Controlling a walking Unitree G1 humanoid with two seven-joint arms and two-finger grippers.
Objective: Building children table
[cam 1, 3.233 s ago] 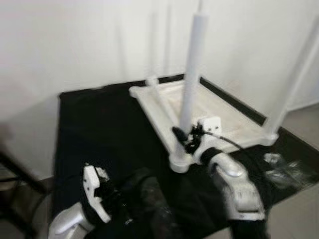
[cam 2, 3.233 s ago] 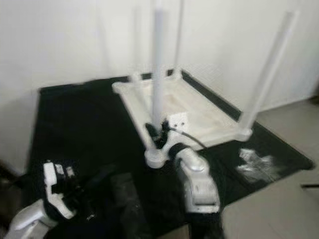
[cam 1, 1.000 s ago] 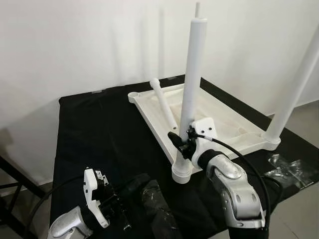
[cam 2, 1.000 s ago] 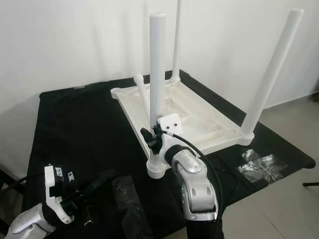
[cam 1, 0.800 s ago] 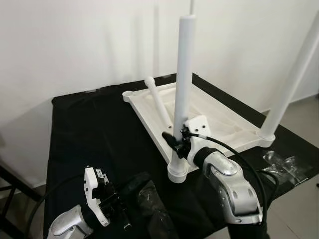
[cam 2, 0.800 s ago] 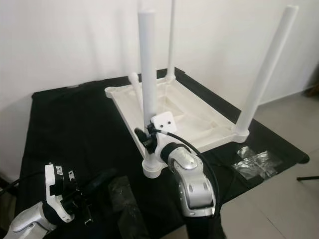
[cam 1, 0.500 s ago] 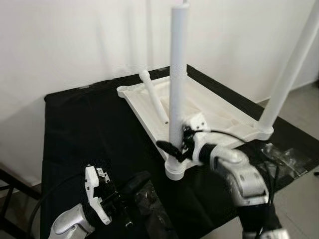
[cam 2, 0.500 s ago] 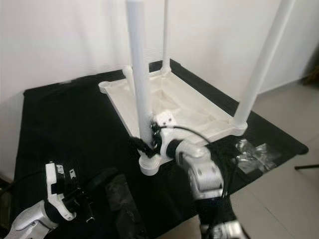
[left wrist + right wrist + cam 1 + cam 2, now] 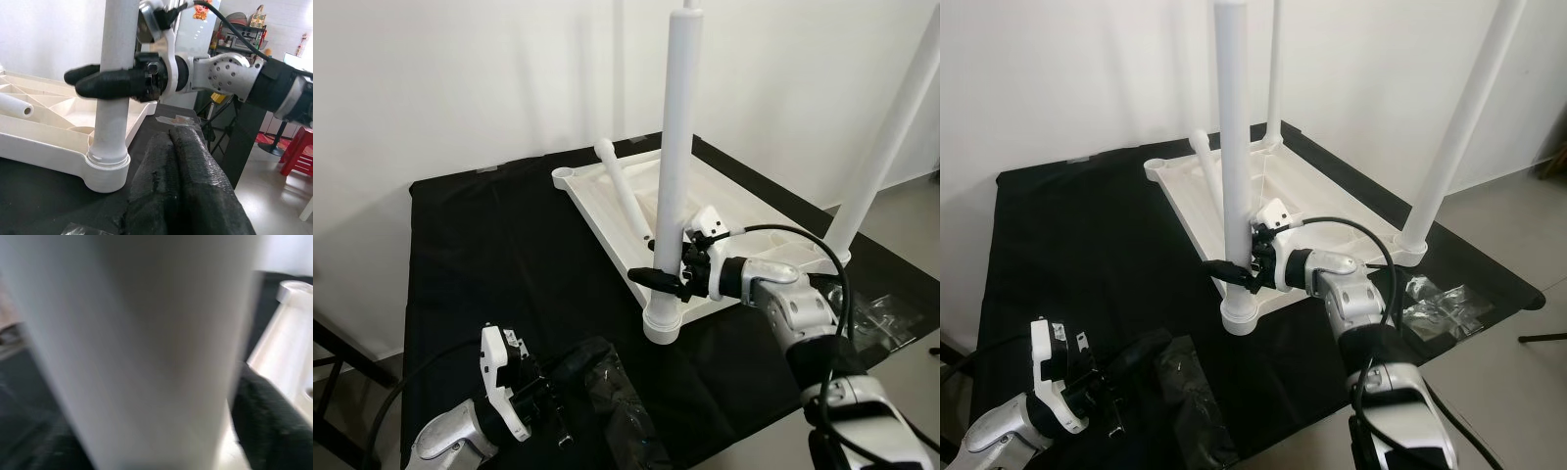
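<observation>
No readable text, labels, brand names or numbers appear anywhere in these views. A red hanging ornament (image 9: 202, 9) bears markings too small to read.

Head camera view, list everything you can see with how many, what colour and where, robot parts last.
Tabletop: one, white, upside down on the black cloth.
Upright legs: three, white, standing in the tabletop's corner sockets.
Loose leg: one, white, lying across the tabletop's underside.
Black cloth: one, spread under everything.
Plastic bags: clear, on the cloth at the right edge.
Clear plastic: crumpled, on the cloth by the left gripper.
Right gripper: black fingers around the nearest upright leg, low down.
Left gripper: low at the cloth's near edge, fingers together.
</observation>
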